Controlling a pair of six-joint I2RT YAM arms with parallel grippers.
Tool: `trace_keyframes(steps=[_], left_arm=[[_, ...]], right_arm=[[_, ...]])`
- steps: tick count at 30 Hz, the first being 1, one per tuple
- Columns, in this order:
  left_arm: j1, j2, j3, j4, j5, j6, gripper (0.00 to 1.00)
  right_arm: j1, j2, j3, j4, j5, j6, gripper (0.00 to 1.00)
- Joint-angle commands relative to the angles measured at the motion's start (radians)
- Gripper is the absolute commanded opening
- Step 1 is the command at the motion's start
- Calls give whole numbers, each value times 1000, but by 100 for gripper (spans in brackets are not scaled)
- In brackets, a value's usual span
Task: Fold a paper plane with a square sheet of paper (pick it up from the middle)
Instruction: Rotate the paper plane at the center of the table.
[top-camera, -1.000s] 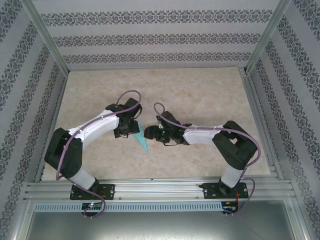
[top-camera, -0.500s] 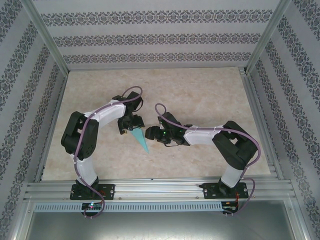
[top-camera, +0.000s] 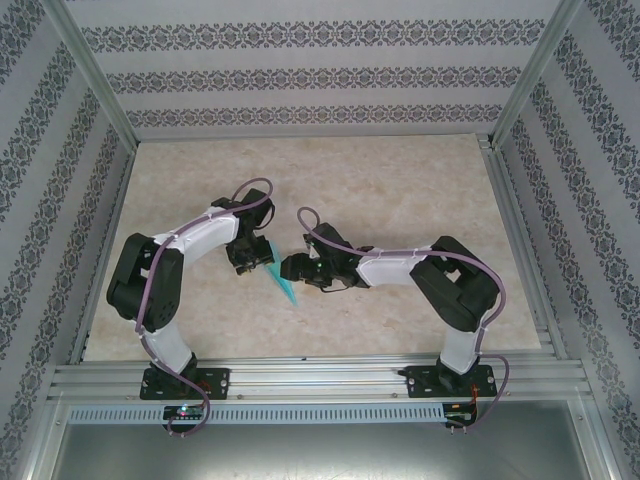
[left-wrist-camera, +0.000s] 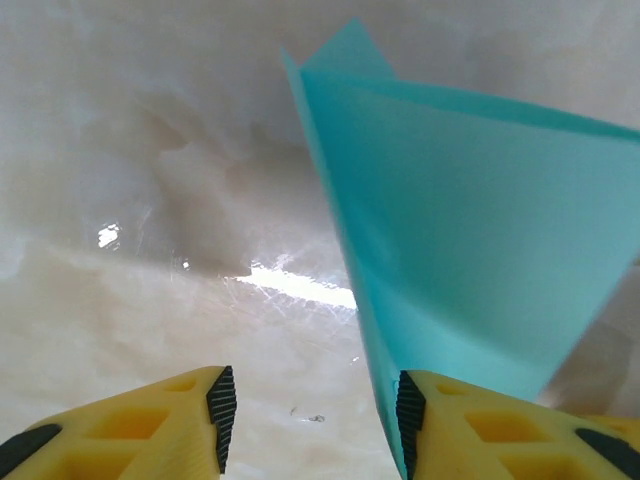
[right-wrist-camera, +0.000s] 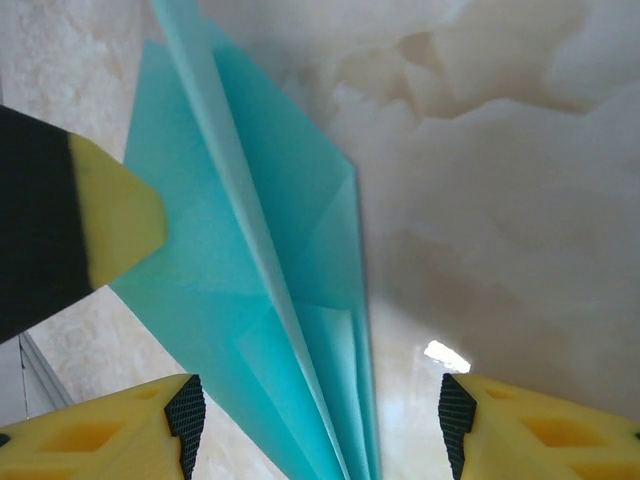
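Note:
The square sheet of paper is folded into a slim turquoise paper plane (top-camera: 284, 284) lying on the table between both grippers, its point toward the near edge. My left gripper (top-camera: 251, 258) stands at its left side. In the left wrist view the plane (left-wrist-camera: 470, 230) leans against the inner pad of the right finger (left-wrist-camera: 408, 420), and the left gripper (left-wrist-camera: 314, 420) is open with a bare gap. My right gripper (top-camera: 291, 268) is open and straddles the plane's raised centre fold (right-wrist-camera: 250, 230). Its midpoint (right-wrist-camera: 320, 425) lies beside that fold. Neither right pad touches the paper.
The tabletop (top-camera: 400, 190) is pale and marble-patterned, with free room across its far half. Aluminium rails (top-camera: 300, 378) run along the near edge, and patterned walls stand on three sides. The tip of the left gripper's finger (right-wrist-camera: 110, 215) shows beside the plane.
The left arm has shifted and its gripper has settled against the plane's left side. The right gripper has slid left over the plane. The plane has barely moved.

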Motion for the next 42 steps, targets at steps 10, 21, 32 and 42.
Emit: trace_keyframes(steps=[10,21,32,42], left_arm=[[14,-56,-67,2,-23,25,38],[17,-72,-96,19,-23,24,37],[19,-75,-103,21,-21,28,37],[19,-80,-134,37,-17,27,34]], right_arm=[[18,51,63,-22,-45,-78,66],[36,98,152,-101,-71,-147,63],[50,88,180,-159,-47,-205,60],[15,67,225,-223,3,-267,65]])
